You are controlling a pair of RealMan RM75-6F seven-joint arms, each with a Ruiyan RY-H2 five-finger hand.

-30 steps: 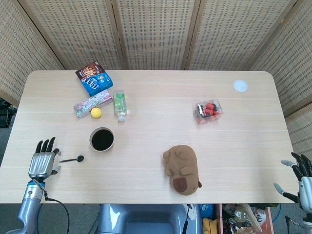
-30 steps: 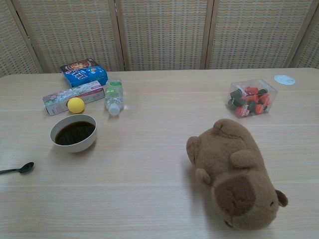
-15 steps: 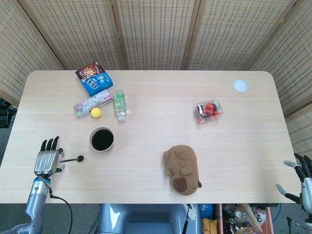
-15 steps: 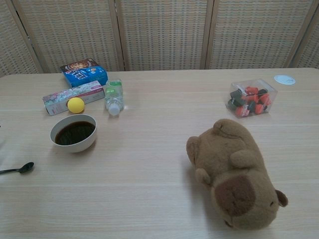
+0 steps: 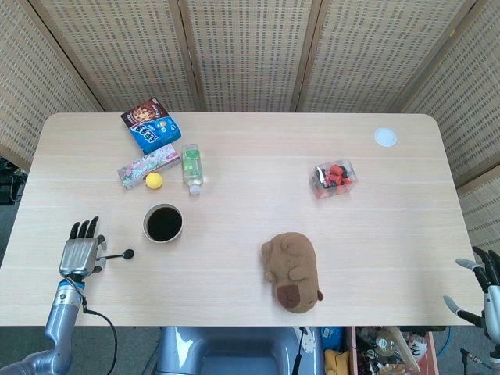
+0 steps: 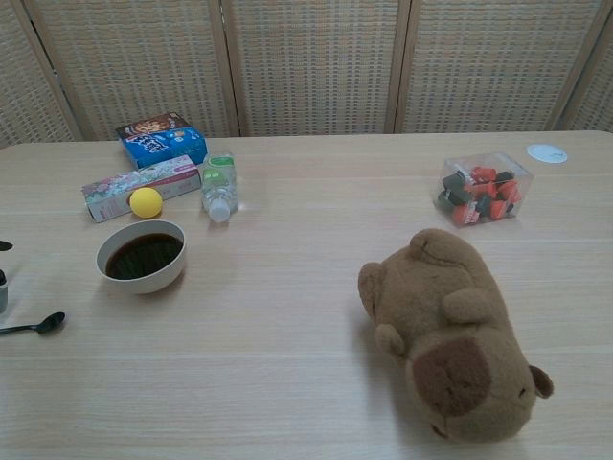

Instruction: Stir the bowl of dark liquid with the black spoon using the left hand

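Observation:
A white bowl of dark liquid (image 5: 163, 223) (image 6: 142, 256) stands on the table's left half. The black spoon (image 5: 118, 255) (image 6: 35, 325) lies flat to the bowl's left, its round end toward the bowl. My left hand (image 5: 80, 251) hovers over the spoon's handle end with its fingers stretched out and apart, holding nothing; only its fingertips (image 6: 3, 278) show at the chest view's left edge. My right hand (image 5: 486, 285) hangs off the table's near right corner, fingers spread and empty.
A brown plush animal (image 5: 292, 271) (image 6: 450, 332) lies near the front middle. Behind the bowl are a yellow ball (image 5: 155, 180), a small bottle (image 5: 192, 166), a pink packet (image 5: 147, 166) and a blue box (image 5: 151, 124). A clear box of red and black pieces (image 5: 334, 177) and a white disc (image 5: 385, 137) sit far right.
My left hand has slid right and a little forward, sinking toward the spoon's handle end. The right hand has barely moved at the corner. The spoon and bowl have stayed put.

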